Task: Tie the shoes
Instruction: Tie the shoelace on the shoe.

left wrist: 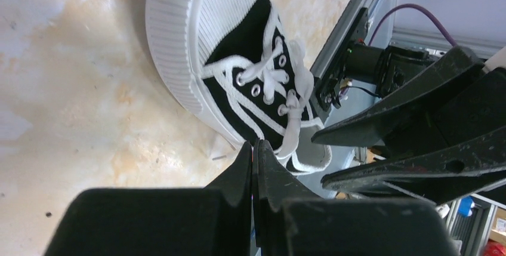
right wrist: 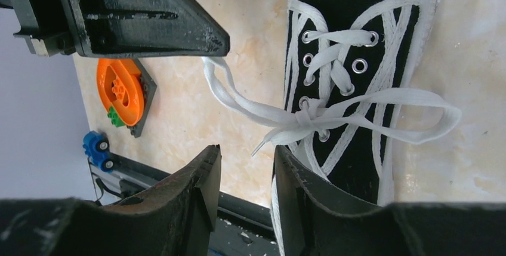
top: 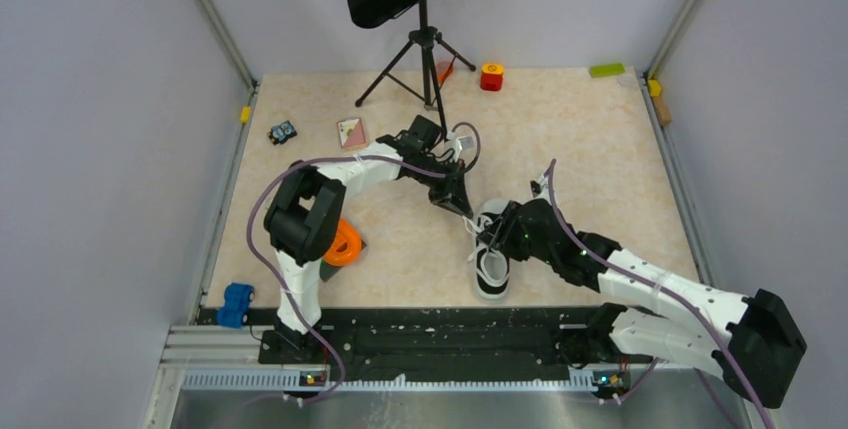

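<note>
Position: the shoe [top: 490, 274] lies flat on the bench [top: 600, 149], roughly central, toe cap away from the arm bases; both grippers stand at its toe end.

Left gripper [left wrist: 253, 151]: clenched, pinching one loop of the lace [right wrist: 238, 98] at its tips; that loop runs slack from the tips to the knot [right wrist: 305, 117].

Right gripper [right wrist: 246, 157]: released, jaws standing apart with nothing between them; the loose end [right wrist: 261, 144] of the lace lies just beyond their tips.

Condition of lacing: a single crossing sits over the upper eyelets; one long flat loop [right wrist: 429, 122] trails off the far side of the shoe onto the bench; a tied bow with two loops observed.

Assessment: the step in hand appears to be taking up the second loop so the knot can be drawn tight.

Recommendations: bring the right gripper onto the other loop squarely, jaws either side of the flat of the lace, close to the knot rather than at the very tip; keep the left loop lightly taut while doing so; pull the two loops outward and level, since the shoe is not held down and may slide or tip.
</note>
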Controlling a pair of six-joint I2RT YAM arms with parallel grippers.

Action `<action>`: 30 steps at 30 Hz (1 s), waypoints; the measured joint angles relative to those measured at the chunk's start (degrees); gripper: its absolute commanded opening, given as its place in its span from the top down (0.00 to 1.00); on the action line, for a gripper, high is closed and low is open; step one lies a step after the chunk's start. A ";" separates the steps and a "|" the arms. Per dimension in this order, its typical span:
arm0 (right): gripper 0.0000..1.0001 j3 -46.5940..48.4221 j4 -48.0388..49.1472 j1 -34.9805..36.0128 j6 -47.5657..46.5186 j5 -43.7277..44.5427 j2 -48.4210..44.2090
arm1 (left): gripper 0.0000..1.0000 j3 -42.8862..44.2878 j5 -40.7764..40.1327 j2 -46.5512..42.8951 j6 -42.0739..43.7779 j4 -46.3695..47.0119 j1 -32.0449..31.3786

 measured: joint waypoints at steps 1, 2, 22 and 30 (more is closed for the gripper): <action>0.59 0.00 0.15 0.00 0.13 0.04 0.33 | 1.00 0.55 -0.02 0.50 0.00 0.07 0.04; 0.59 0.00 0.37 0.00 0.28 0.07 0.76 | 1.00 1.36 -0.02 1.18 -0.02 0.07 0.13; 0.59 -0.72 2.62 0.00 2.01 1.99 5.01 | 1.00 4.52 0.52 3.10 0.00 0.13 0.52; 0.58 4.57 -4.44 0.07 -13.86 1.77 2.95 | 1.00 5.03 1.46 4.33 -0.02 0.33 0.52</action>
